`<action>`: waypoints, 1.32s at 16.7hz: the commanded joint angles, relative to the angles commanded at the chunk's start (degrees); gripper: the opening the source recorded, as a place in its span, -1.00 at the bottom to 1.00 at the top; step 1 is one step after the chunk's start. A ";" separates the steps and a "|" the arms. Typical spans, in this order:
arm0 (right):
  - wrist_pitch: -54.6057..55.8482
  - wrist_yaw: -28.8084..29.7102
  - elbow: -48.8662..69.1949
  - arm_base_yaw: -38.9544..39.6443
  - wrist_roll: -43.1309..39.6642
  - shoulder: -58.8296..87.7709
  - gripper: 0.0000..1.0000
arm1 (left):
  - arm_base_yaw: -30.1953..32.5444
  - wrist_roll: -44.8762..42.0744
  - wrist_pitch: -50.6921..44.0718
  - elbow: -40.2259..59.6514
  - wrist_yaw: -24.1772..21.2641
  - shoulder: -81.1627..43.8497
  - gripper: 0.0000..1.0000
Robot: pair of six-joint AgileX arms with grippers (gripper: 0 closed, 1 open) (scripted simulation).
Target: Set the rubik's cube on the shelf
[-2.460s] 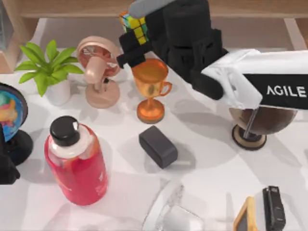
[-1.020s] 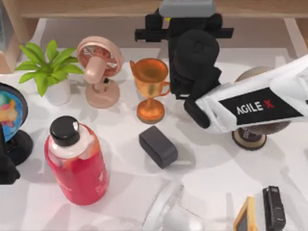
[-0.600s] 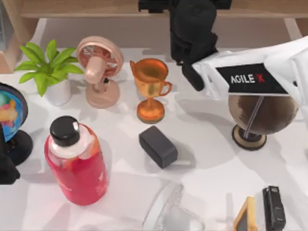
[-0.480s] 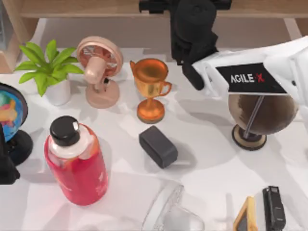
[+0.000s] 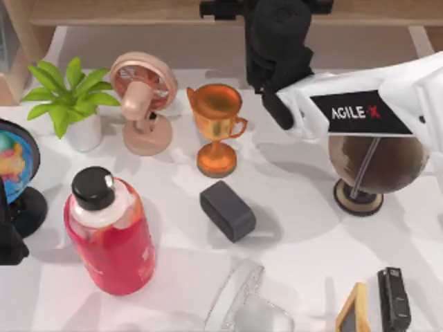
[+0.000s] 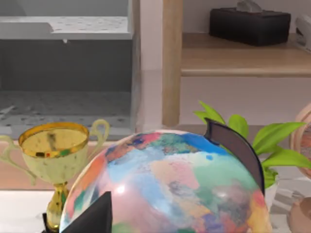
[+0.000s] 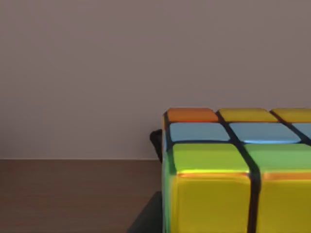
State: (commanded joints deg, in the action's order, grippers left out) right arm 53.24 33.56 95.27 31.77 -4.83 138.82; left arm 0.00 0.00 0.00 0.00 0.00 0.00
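The rubik's cube (image 7: 233, 170), with yellow, green, blue and orange tiles between dark lines, sits close up in the right wrist view above the brown shelf (image 7: 73, 194). A dark finger (image 7: 155, 141) lies against the cube's side. From above, my right gripper (image 5: 266, 5) reaches over the shelf (image 5: 104, 12) at the back edge, and its wrist covers the cube. The shelf's wooden upright (image 5: 17, 41) stands at the back left. My left gripper (image 5: 8, 238) is parked at the left edge, fingers apart in front of the colourful globe (image 6: 165, 179).
Below the shelf stand an orange trophy (image 5: 216, 128), a pink fan (image 5: 142, 97) and a potted plant (image 5: 69, 100). A red bottle (image 5: 111, 235), a dark grey block (image 5: 227, 210) and a brown globe (image 5: 374, 166) fill the nearer table. A black box (image 6: 250, 26) rests on the shelf.
My right arm carried the cube from above the trophy back over the shelf. In the last half second it has held still.
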 joint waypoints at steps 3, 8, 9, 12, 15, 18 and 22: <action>0.00 0.00 0.00 0.00 0.00 0.00 0.21 | 0.00 0.00 0.00 0.00 0.00 0.00 1.00; 0.00 0.00 0.00 0.00 0.00 0.00 0.96 | 0.00 0.00 0.00 0.00 0.00 0.00 1.00; 0.00 0.00 0.00 0.00 0.00 0.00 1.00 | 0.00 0.00 0.00 0.00 0.00 0.00 1.00; 0.00 0.00 0.00 0.00 0.00 0.00 1.00 | 0.00 0.00 0.00 0.00 0.00 0.00 1.00; 0.00 0.00 0.00 0.00 0.00 0.00 1.00 | 0.00 0.00 0.00 0.00 0.00 0.00 1.00; 0.01 0.00 -0.03 0.19 0.00 -0.03 1.00 | 0.00 0.00 0.00 0.00 0.00 0.00 1.00; 2.35 -2.46 -4.20 -1.08 -3.01 -4.85 1.00 | 0.00 0.00 0.00 0.00 0.00 0.00 1.00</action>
State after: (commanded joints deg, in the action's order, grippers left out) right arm 55.58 31.10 91.07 30.70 -7.83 133.97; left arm 0.00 0.00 0.00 0.00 0.00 0.00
